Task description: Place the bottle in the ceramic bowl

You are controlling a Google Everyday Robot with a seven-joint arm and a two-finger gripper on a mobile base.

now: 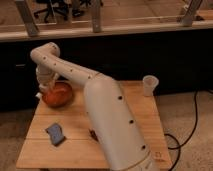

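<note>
Wood tbl (145,107) | gripper (48,84) over ceramic bowl (62,97) | bottle (43,91) at gripper, tilted

A translucent white plastic cup (150,84) stands at a light wooden table's (75,150) far right corner; a flat blue-grey square pad (55,134) lies front left

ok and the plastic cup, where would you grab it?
Judging by its pose: the cup stands upright, mouth up, alone near a far corner of the table. Take its side wall just below the rim, coming in level from the middle of the tabletop; the flared rim should stop slip. The gripper is over the ceramic bowl.
</note>
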